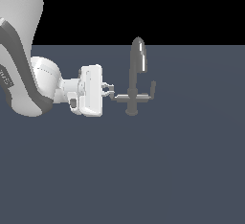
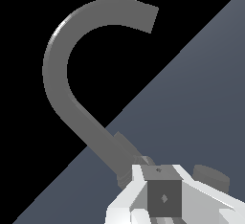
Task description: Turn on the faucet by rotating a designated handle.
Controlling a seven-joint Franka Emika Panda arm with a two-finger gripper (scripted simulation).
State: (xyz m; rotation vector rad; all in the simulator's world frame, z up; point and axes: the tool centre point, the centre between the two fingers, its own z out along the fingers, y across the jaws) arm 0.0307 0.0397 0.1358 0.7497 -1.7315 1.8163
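The faucet (image 1: 137,70) is a small grey tap with a tall arched spout, a round base and a thin crossbar. It stands on the dark grey floor in the middle of the exterior view. The handle (image 1: 116,96) is the crossbar's arm on the exterior view's left. My gripper (image 1: 109,90) reaches in from that side, level with the crossbar, with its fingers at the handle's upturned tip. In the wrist view the gripper (image 2: 160,171) has its dark fingertips shut against each other. The arched spout (image 2: 62,60) rises behind it.
The matching right arm (image 1: 153,88) of the crossbar stands upturned on the far side of the spout. The faucet's round base (image 2: 213,176) shows beside my fingers in the wrist view. My white arm (image 1: 28,65) fills the exterior view's left.
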